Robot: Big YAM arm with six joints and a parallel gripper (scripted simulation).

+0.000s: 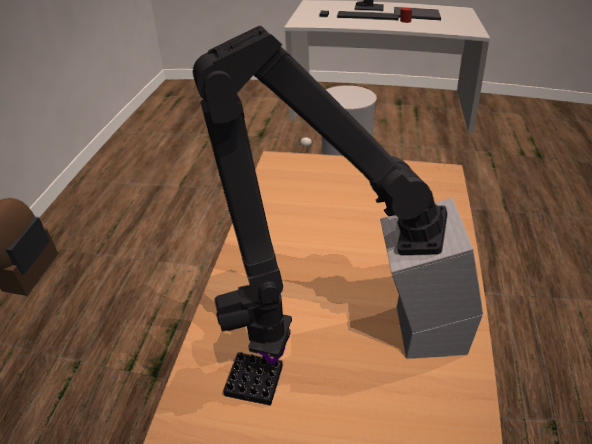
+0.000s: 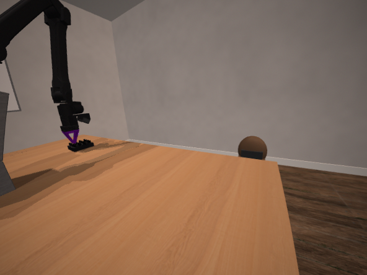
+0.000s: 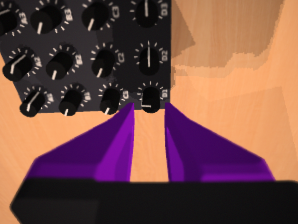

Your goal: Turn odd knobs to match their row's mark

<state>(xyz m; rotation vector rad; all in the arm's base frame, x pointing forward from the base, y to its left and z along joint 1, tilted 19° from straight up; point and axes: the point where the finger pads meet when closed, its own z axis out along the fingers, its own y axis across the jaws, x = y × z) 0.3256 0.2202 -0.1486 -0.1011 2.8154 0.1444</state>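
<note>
The black knob box (image 1: 252,380) (image 2: 80,145) (image 3: 125,75) stands flat on the wooden table (image 1: 350,210) near its left edge. My gripper (image 1: 271,356) (image 2: 73,143) (image 3: 149,111) points straight down at the box's far right corner. Its purple fingers stand a narrow gap apart. In the wrist view the corner knob (image 3: 150,95), whose label looks like D1, sits between the two fingertips. The fingers stand on either side of it without squeezing it. The other knobs show their white lines at varied angles. The socket side is not visible.
The arm's grey pedestal (image 1: 435,285) (image 2: 4,130) stands on the table to the right of the box. The table's left edge runs close beside the box. A brown round object (image 1: 20,240) (image 2: 252,148) sits on the floor, and a white desk (image 1: 385,25) stands at the back.
</note>
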